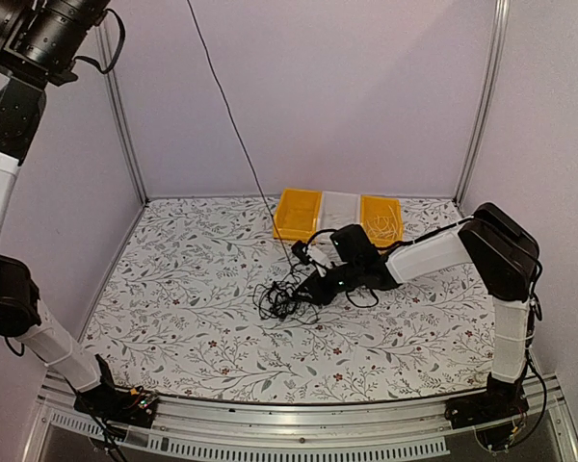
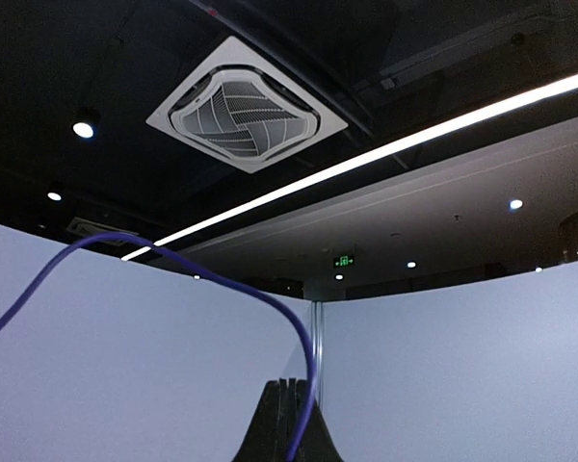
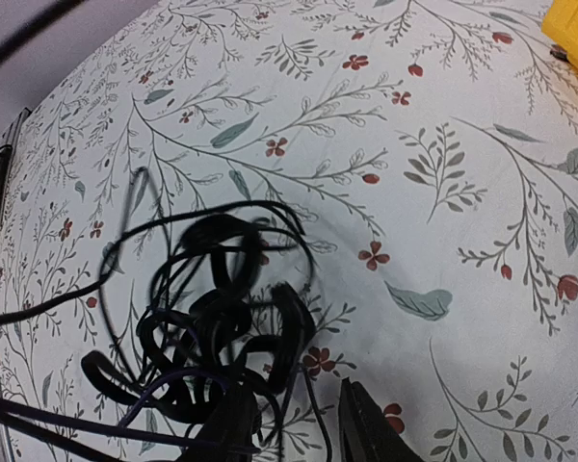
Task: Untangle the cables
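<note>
Currently the cables (image 1: 287, 296) form a thin black wiry clump near the middle of the tabletop (image 1: 183, 289). The clump has no clear long axis. One strand (image 1: 233, 120) rises from it, slanting up and left, and is cut off at the top of the overhead view. Left gripper (image 2: 289, 385): fingers together on that strand. Right gripper (image 3: 294, 395): jaws apart at the clump. Individual knots cannot be made out.

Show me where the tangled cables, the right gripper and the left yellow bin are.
cables (image 3: 217, 332): right wrist view, middle of the knotted clump.
right gripper (image 3: 294, 409): right wrist view, midway between its fingertips.
left yellow bin (image 1: 297, 214): top view, its bare inner floor.
</note>
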